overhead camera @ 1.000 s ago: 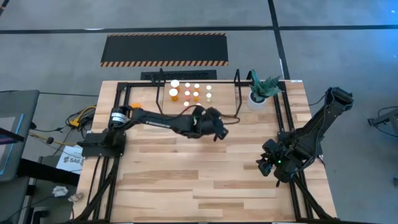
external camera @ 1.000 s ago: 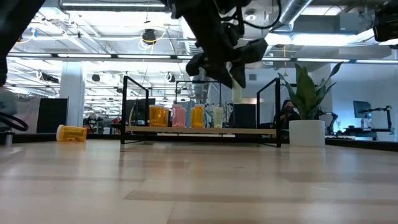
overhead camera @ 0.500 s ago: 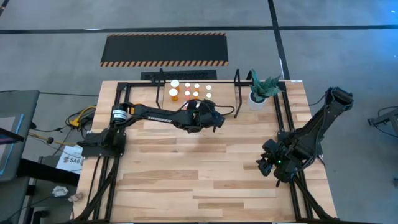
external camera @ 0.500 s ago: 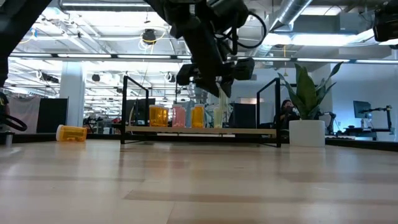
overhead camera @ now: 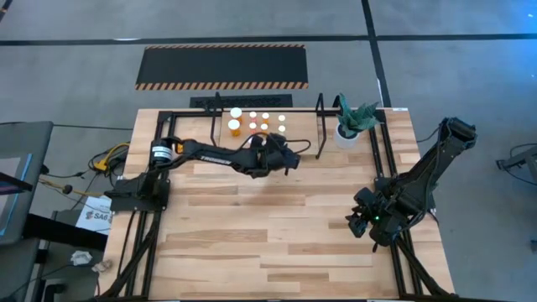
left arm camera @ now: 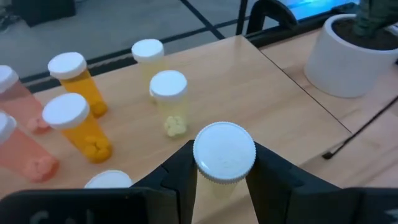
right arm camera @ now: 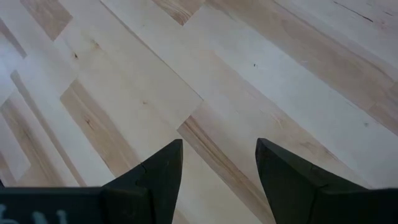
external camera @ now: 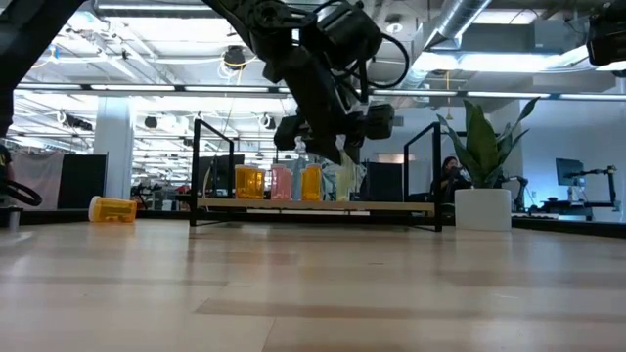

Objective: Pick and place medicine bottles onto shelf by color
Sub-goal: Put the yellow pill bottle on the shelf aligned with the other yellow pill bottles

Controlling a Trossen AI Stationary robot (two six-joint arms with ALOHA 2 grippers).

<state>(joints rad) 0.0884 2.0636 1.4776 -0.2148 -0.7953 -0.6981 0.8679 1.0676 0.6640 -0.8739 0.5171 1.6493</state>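
Note:
My left gripper (overhead camera: 289, 156) is shut on a pale yellow medicine bottle (left arm camera: 224, 155) with a white cap, at the near side of the shelf (overhead camera: 319, 117). In the low view the gripper (external camera: 337, 147) hangs above the shelf floor (external camera: 313, 205). Several white-capped bottles stand on the shelf just beyond: orange (left arm camera: 78, 121), reddish (left arm camera: 18, 149) and pale (left arm camera: 169, 99). One orange bottle (external camera: 112, 208) lies on its side on the table, left of the shelf. My right gripper (right arm camera: 217, 168) stands open over bare wood at the table's right side (overhead camera: 361, 220). My left gripper pinches the pale bottle between its two fingers (left arm camera: 177, 183), just under the white cap (left arm camera: 202, 168), one finger on each side. The fingers slant down at it from the near left. The bottle stands upright in the hold, lifted clear of the wood.
A white pot with a green plant (overhead camera: 348, 126) stands right of the shelf, close to its right hoop (external camera: 435, 176). A thin black rod of the shelf's frame stands near the pot. The wide near half of the table (overhead camera: 268, 243) is bare wood.
My left gripper has carried the pale bottle toward the table's far edge and down, toward the shelf's right part. It has rolled a little on the way and stayed shut on the bottle.

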